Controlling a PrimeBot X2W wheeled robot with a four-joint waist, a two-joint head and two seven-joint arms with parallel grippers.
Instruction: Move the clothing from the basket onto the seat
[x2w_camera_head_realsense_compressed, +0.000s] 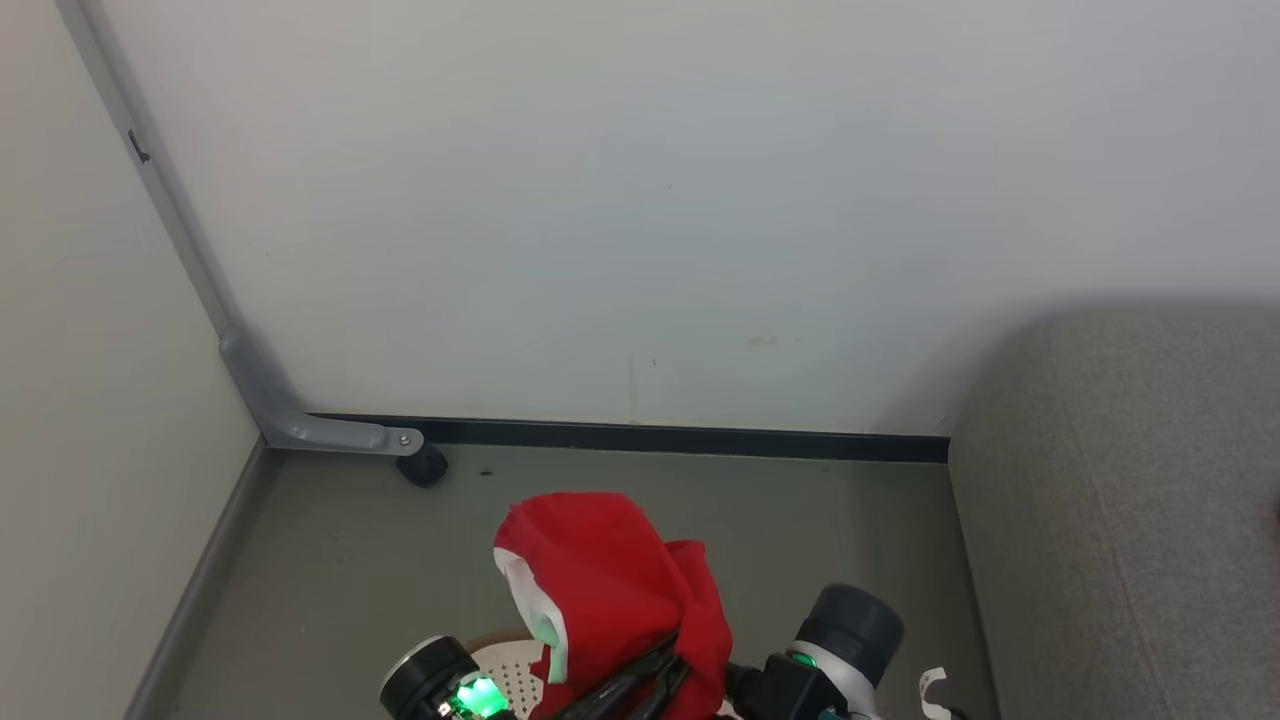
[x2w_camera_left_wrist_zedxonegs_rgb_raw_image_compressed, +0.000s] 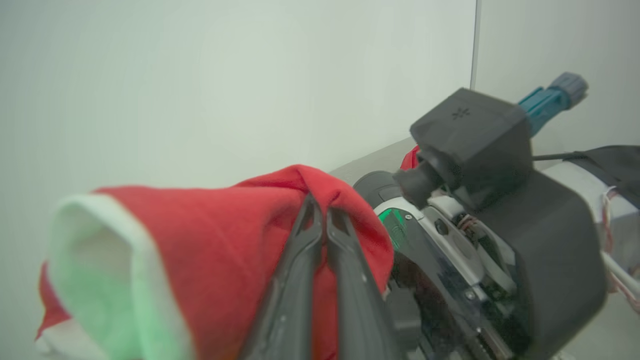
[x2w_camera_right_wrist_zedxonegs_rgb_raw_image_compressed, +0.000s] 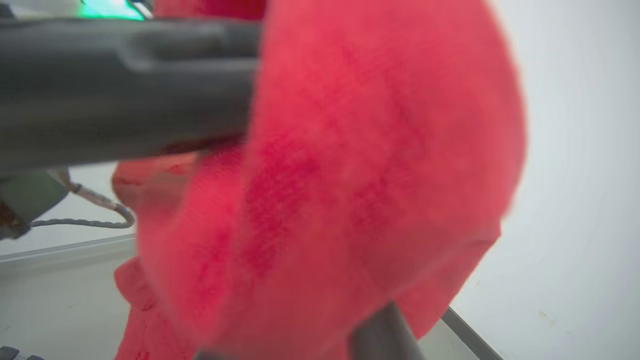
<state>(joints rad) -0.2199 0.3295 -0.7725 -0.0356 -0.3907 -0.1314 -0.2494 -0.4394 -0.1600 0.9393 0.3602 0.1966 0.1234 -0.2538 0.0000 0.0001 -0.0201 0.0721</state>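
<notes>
- Head view: my left gripper (x2w_camera_head_realsense_compressed: 645, 672) is pinched tight on the red clothing (x2w_camera_head_realsense_compressed: 600, 570), held over the basket (x2w_camera_head_realsense_compressed: 505, 675).
- My right gripper (x2w_camera_head_realsense_compressed: 737, 680) reaches into the cloth; I cannot tell its grip.
- The seat (x2w_camera_head_realsense_compressed: 1120, 500) is well apart, on my right.

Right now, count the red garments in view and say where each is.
2: a red garment pinched in the left gripper, hanging over the basket at the head view's bottom edge, and another on the seat, just showing at the head view's right edge. Others may be hidden inside the basket.
</notes>
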